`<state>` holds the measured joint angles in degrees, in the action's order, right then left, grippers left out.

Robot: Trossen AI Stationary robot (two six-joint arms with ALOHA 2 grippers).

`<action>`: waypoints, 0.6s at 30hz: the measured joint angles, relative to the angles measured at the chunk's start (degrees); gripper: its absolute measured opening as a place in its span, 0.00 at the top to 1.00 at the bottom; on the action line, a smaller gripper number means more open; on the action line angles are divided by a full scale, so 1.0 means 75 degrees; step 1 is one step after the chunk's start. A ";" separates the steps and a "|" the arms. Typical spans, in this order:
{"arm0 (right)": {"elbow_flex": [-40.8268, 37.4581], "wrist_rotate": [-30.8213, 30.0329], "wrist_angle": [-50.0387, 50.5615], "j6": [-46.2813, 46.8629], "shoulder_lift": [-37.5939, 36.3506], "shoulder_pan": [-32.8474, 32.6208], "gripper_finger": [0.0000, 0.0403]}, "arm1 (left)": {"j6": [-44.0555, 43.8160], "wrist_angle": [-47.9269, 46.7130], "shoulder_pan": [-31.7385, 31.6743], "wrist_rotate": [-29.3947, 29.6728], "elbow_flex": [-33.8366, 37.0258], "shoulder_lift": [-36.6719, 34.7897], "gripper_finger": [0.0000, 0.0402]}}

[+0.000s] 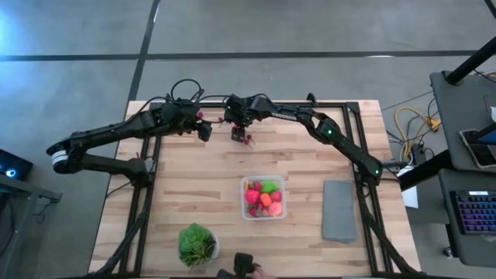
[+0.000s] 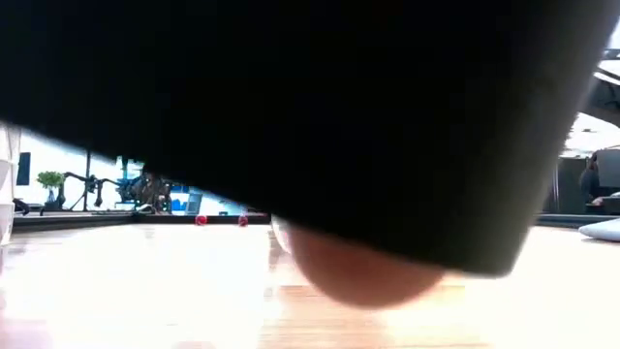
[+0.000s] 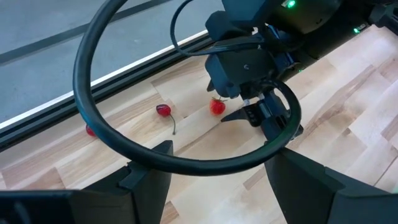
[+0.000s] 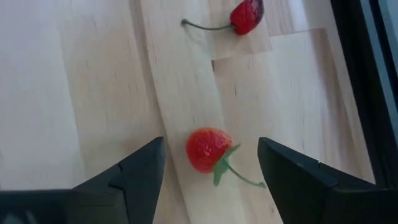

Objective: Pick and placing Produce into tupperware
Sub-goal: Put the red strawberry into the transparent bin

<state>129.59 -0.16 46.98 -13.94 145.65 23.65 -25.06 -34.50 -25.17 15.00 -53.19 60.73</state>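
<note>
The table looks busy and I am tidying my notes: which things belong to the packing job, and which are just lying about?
Part of the job:
- strawberry, between the right claw fingers
- cherry lying close by
- clear tub, already holding fruit
- left claw, open, nearby

Just lying about:
- grey slab
- leafy plant in a white bowl

Produce-filled tupperware [image 1: 242, 208]; loose strawberry [image 4: 206, 149]

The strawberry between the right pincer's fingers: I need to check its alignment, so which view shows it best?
The right wrist view: the strawberry lies large and unobstructed on the wood, midway between the right pincer's open fingers. The left wrist view shows it small, partly behind that pincer. The high view gives only a red speck. The low view is mostly blocked by something dark.
</note>
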 joint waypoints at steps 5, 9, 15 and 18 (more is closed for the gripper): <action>-0.0171 0.0016 -0.0092 0.0003 -0.0001 -0.0002 0.39 | 0.0000 0.0000 0.0003 -0.0003 0.0003 0.0000 0.41; -0.0224 0.0014 -0.0142 0.0053 -0.0001 -0.0002 0.42 | 0.0000 0.0000 0.0000 -0.0002 0.0003 0.0000 0.41; -0.0229 0.0011 -0.0184 -0.0133 -0.0001 -0.0002 0.47 | 0.0006 0.0000 0.0000 0.0000 0.0009 0.0000 0.41; -0.0237 0.0011 -0.0197 -0.0214 -0.0001 -0.0002 0.50 | 0.0009 0.0000 0.0003 -0.0003 0.0009 0.0000 0.41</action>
<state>127.81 -0.08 45.50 -15.54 145.64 23.64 -24.99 -34.50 -25.15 14.98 -53.12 60.73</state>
